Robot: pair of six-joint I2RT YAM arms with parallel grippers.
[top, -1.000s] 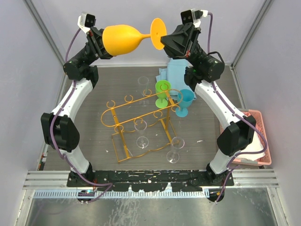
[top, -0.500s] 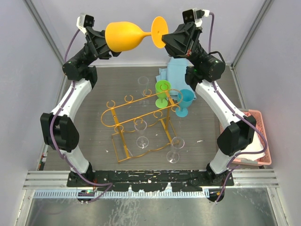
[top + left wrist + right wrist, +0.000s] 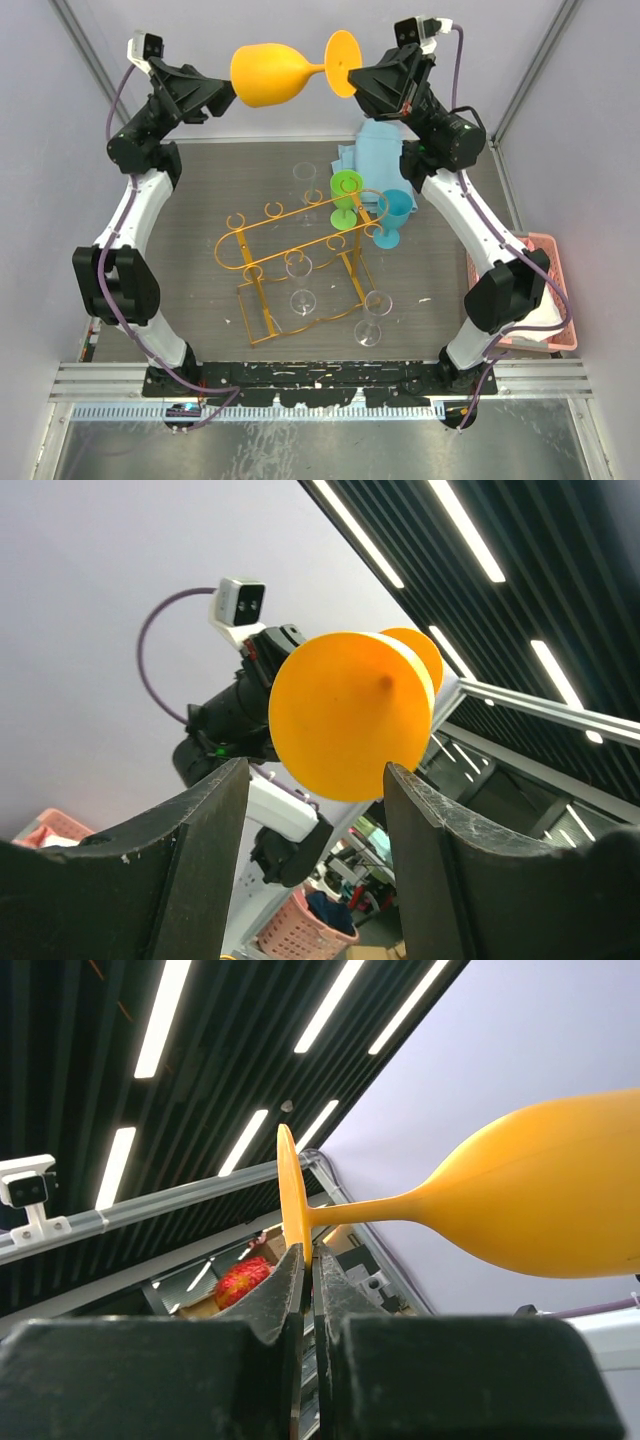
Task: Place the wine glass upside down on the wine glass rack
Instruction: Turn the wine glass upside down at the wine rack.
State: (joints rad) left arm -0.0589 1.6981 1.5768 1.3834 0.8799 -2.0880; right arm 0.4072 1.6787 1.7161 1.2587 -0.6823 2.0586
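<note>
Orange wine glass [image 3: 268, 75], opaque, held horiz.

Bolted side by side at the near edge of the dark grey table [image 3: 200, 180]. Reaching up over its far edge with the white-and-black jointed left arm [image 3: 135, 215] and the matching right arm [image 3: 465, 215], elbows bowed outward, wrists turned toward each other. On the one, black two-finger left end effector [image 3: 220, 96] with fingers [image 3: 200, 870] spread wide, gripping nothing. On the other, black two-finger right end effector [image 3: 358, 78] pinched tight on the round foot of an orange plastic wine glass [image 3: 275, 73] carried sideways.
</note>
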